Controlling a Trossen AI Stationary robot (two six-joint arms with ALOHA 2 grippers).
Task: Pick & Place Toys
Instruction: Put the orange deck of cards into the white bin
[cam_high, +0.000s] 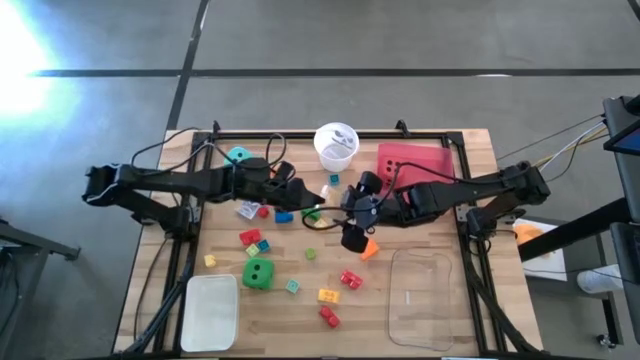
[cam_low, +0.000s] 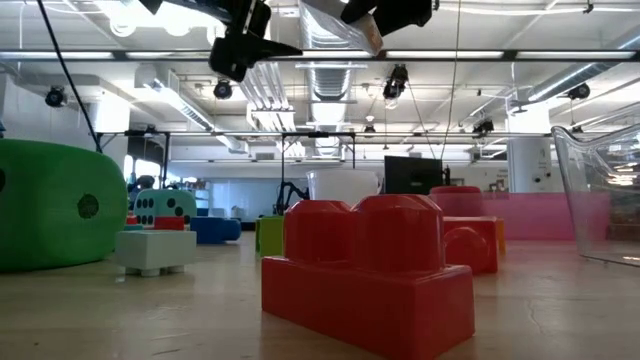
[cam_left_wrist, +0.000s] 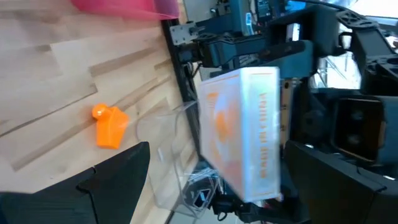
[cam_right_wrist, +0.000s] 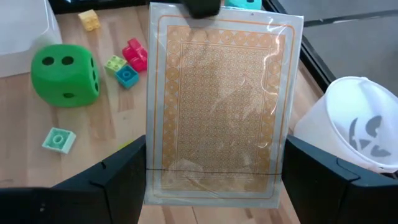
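Both grippers meet mid-table above the wood. Right gripper (cam_right_wrist: 211, 180) has its fingers clamped on the card (cam_right_wrist: 214, 106) by its edges, held off the table. Left gripper (cam_left_wrist: 211, 180) has its fingers spread wide around the same card's end; can't tell if touching. Green die (cam_right_wrist: 65, 74) and orange brick (cam_left_wrist: 110, 126) lie below.

The card deck (cam_right_wrist: 214, 106) sits between both arms above the middle of the tabletop (cam_high: 440, 225). The cup (cam_high: 335, 145) stands behind it. Loose bricks (cam_high: 328, 295) and a die (cam_high: 258, 272) lie in front.
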